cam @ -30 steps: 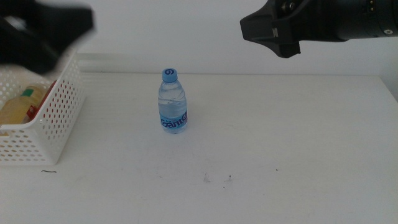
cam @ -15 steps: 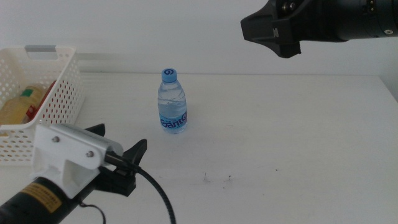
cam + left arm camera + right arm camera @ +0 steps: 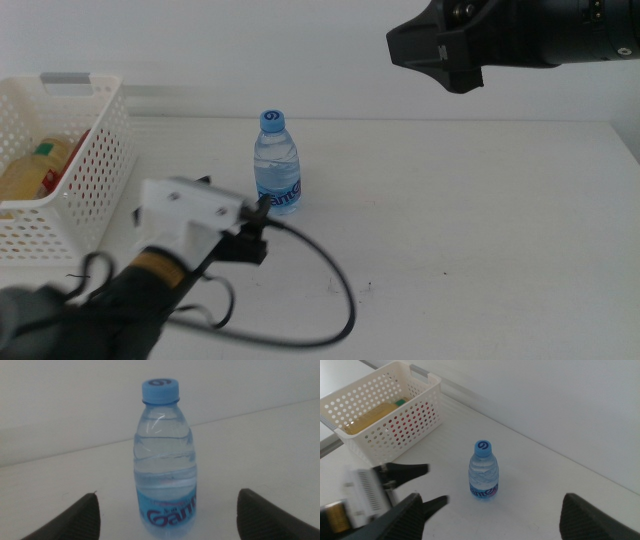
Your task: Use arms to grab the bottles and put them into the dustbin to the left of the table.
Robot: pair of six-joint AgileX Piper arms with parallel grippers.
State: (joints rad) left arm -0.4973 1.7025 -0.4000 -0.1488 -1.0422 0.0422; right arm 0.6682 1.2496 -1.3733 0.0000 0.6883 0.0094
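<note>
Reaching left gripper [image 3: 165, 515], fingers wide, toward upright water bottle [image 3: 277, 165]; next, straddling it, closing. Right gripper [image 3: 490, 515] waiting high, fingers wide.

Black arms [image 3: 110, 310]; white block [image 3: 190, 210], looping black cable [image 3: 320, 300]

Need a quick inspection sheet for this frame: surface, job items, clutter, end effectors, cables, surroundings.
Surface: white table, a few dark specks.
Job's things: water bottle upright, blue cap on, untouched. White basket at the table's left, holding a yellow tea bottle and something red.
Clutter: nothing seen.
End effectors: left end effector open, jaws just short of the water bottle, not touching it. Right end effector open, high above the table.
Cables: black cable loops from the left arm over the table.
Surroundings: plain white wall.
</note>
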